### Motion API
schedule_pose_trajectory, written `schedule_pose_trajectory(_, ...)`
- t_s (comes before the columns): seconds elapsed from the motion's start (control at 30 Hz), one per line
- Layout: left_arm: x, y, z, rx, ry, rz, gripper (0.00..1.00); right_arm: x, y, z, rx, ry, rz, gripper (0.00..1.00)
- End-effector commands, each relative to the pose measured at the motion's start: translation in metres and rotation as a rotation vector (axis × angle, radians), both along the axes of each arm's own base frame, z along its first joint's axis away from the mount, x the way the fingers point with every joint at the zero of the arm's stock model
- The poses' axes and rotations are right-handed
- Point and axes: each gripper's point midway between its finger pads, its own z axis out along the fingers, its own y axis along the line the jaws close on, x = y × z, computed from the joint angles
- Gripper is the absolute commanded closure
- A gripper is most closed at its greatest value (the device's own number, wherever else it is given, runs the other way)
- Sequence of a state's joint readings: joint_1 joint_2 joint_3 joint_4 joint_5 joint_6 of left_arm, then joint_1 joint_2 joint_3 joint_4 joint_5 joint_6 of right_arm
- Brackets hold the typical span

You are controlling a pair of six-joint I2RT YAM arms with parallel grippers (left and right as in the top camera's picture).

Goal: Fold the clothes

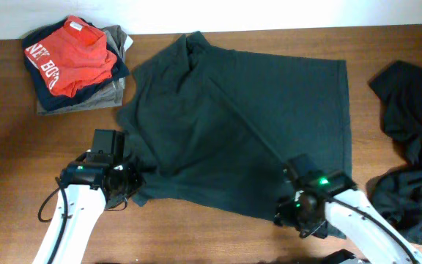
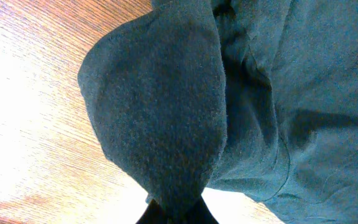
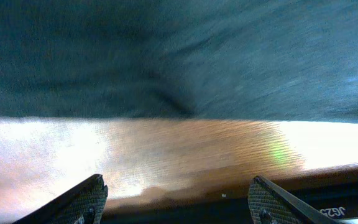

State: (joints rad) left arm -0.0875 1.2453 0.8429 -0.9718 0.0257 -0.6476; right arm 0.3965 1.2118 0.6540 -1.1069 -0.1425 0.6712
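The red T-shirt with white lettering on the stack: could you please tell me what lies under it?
Under the red T-shirt with white lettering, a folded navy fabric piece and an olive-grey fabric piece show only as edges. Their middles, and anything below them, are covered.

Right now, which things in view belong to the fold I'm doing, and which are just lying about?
In hand: dark T-shirt, spread on the table; left gripper, shut on its near-left edge; right gripper, open at its near hem, holding nothing.
Lying by: folded stack, red piece on top, far left; crumpled black garment, far right. Both untouched.
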Motion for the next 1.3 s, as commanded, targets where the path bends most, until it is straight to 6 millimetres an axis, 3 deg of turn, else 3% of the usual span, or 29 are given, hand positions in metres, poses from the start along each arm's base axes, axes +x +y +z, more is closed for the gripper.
schedule_pose_trajectory(0.0,0.005,0.002,0.008,0.014,-0.031,-0.011,0.99,-0.018,0.012,-0.007,-0.005,0.066,0.108,0.26)
schedule_pose_trajectory(0.17,0.005,0.002,0.008,0.014,-0.031,-0.010,0.99,-0.027,0.018,-0.020,-0.071,0.115,0.183,0.26)
schedule_pose_trajectory(0.37,0.002,0.002,0.007,0.015,-0.019,-0.011,0.99,-0.020,0.006,-0.030,-0.232,0.109,-0.155,0.23)
schedule_pose_trajectory(0.5,-0.002,0.002,0.006,0.017,-0.003,-0.011,0.99,-0.011,-0.004,-0.019,-0.265,0.062,-0.344,0.21)
schedule_pose_trajectory(0.67,-0.003,0.003,0.006,0.017,-0.001,-0.011,0.99,0.005,-0.014,-0.005,-0.208,-0.017,-0.455,0.20)
schedule_pose_trajectory(0.8,-0.004,0.003,0.006,0.018,0.006,-0.011,0.99,0.018,-0.041,0.005,-0.220,-0.086,-0.601,0.19)
schedule_pose_trajectory(0.97,-0.006,0.003,0.006,0.018,0.014,-0.011,0.99,0.013,-0.080,0.008,-0.280,-0.055,-0.813,0.17)
schedule_pose_trajectory(1.27,-0.008,0.003,0.005,0.019,0.022,-0.011,0.99,-0.007,-0.110,0.011,-0.352,0.013,-1.072,0.14)
